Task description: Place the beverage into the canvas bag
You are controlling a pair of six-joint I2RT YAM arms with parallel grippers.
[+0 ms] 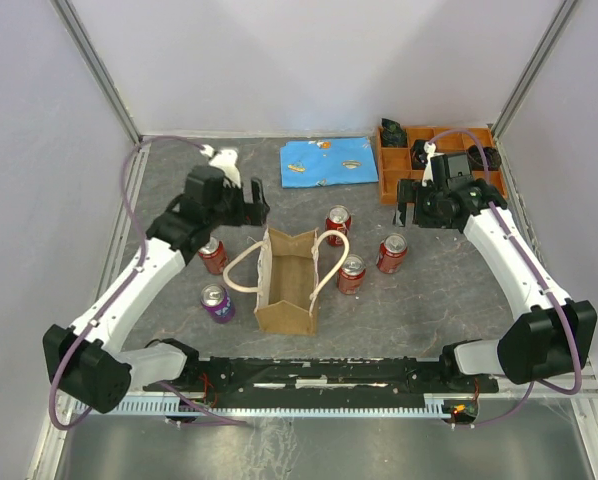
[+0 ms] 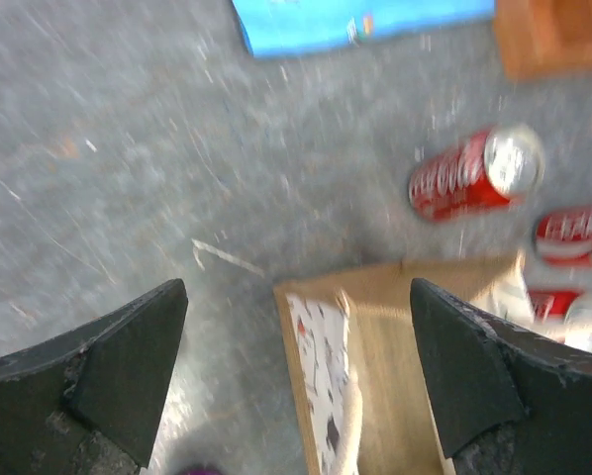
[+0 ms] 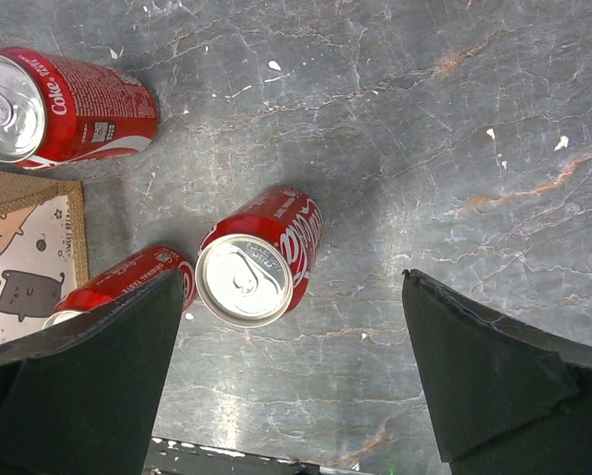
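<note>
The canvas bag (image 1: 287, 280) was set open at the middle of the surface (image 1: 429, 310), and four red cans (image 1: 351, 272) and a purple can (image 1: 217, 302) were stood around it. The left tool (image 2: 296, 297) and right tool (image 3: 289, 282) were held wide open, with nothing gripped.

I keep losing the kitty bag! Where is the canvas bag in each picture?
Top external: the canvas bag stands in the middle of the picture.
Left wrist: the bag is at the bottom middle.
Right wrist: only a corner of the bag shows, at the left edge.
Shared landmark: the red Coke can just beyond the bag.
</note>
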